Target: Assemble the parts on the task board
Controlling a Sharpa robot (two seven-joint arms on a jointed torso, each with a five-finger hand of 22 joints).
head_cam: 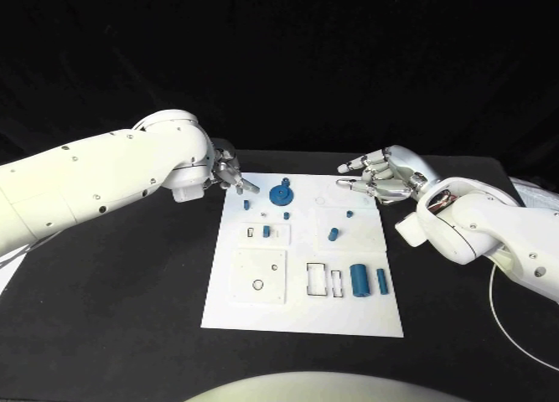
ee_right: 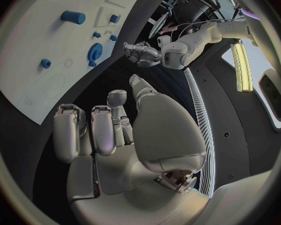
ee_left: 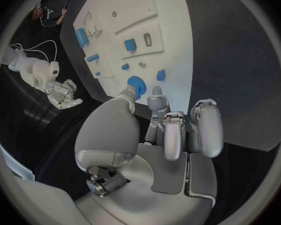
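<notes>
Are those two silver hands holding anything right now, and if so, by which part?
Nothing is held. The left hand and the right hand both hover empty near the far end of the white board, fingers apart.

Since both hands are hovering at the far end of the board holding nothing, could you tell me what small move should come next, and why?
Probably the left hand should lower its fingers onto the blue gear. That hand is open at the far left corner of the task board, and its wrist view shows a fingertip already close to the gear. The right hand, also open, hovers over the board's far right corner.
</notes>
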